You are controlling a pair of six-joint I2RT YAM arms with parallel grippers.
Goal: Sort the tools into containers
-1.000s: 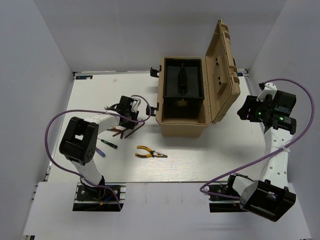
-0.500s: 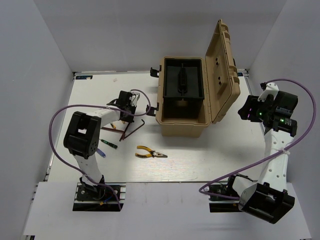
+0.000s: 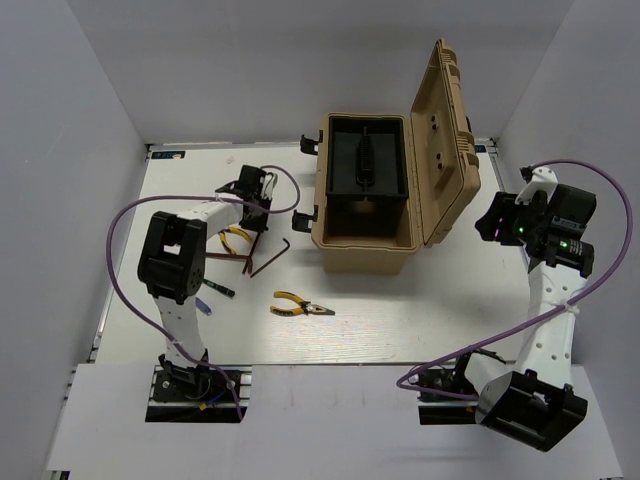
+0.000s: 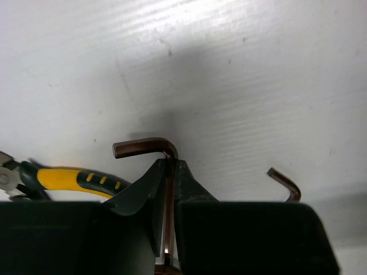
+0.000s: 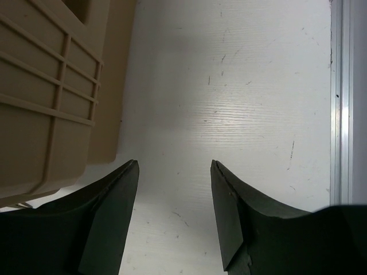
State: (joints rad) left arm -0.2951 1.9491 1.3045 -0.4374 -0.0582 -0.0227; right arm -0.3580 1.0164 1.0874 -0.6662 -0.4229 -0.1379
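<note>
My left gripper (image 3: 256, 196) (image 4: 170, 164) is shut on a dark L-shaped hex key (image 4: 144, 148), held above the table left of the toolbox. The tan toolbox (image 3: 340, 235) stands open, with its lid (image 3: 450, 120) up and a black inner tray (image 3: 365, 165). A second hex key (image 3: 268, 260) (image 4: 285, 183) lies on the table. Yellow-handled pliers (image 3: 237, 238) (image 4: 66, 178) lie below my left gripper, and a second pair (image 3: 299, 307) lies nearer. A green screwdriver (image 3: 216, 288) and a blue one (image 3: 204, 306) lie at the left. My right gripper (image 3: 497, 222) (image 5: 174, 167) is open and empty, right of the toolbox.
The toolbox lid's ribbed back (image 5: 51, 86) is close on my right gripper's left. An aluminium table edge rail (image 5: 338, 103) runs on its right. White walls enclose the table on three sides. A purple cable (image 3: 120, 240) loops off the left arm.
My left gripper has moved toward the back of the table with the hex key, away from the pile of tools. The right arm has barely moved.
</note>
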